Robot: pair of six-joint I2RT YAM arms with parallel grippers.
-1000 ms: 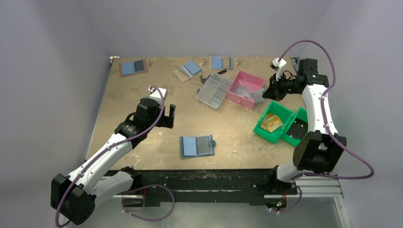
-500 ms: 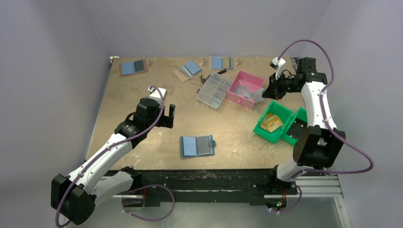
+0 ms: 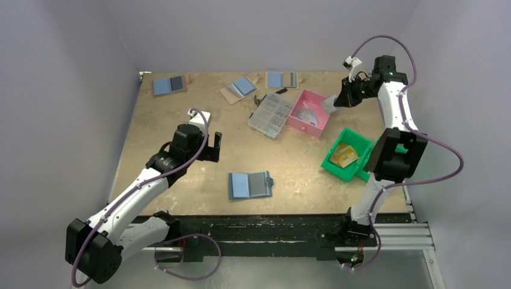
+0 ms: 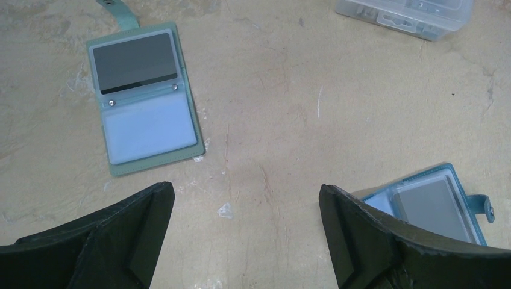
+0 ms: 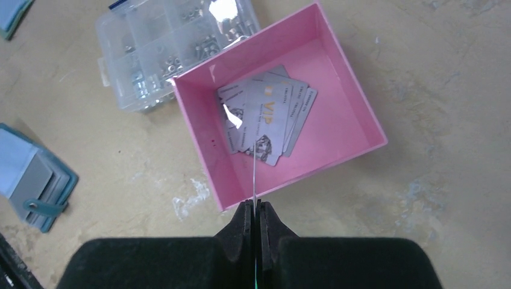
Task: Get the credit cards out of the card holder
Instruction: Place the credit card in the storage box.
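Right arm straighter now, claw tight on card above pink box

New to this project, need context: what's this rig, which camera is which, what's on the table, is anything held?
The machine is two robot arms, left and right, each with a two-finger gripper, bolted at the near edge of the table. The wide picture comes from a fixed camera above and behind them. The other two come from a camera on each wrist. On the table lie an open blue card holder, a pink box holding grey cards, a clear compartment box, a green box and more holders at the far edge. The right gripper is shut on a thin card, seen edge-on, at the pink box. The left gripper is open and holds nothing.
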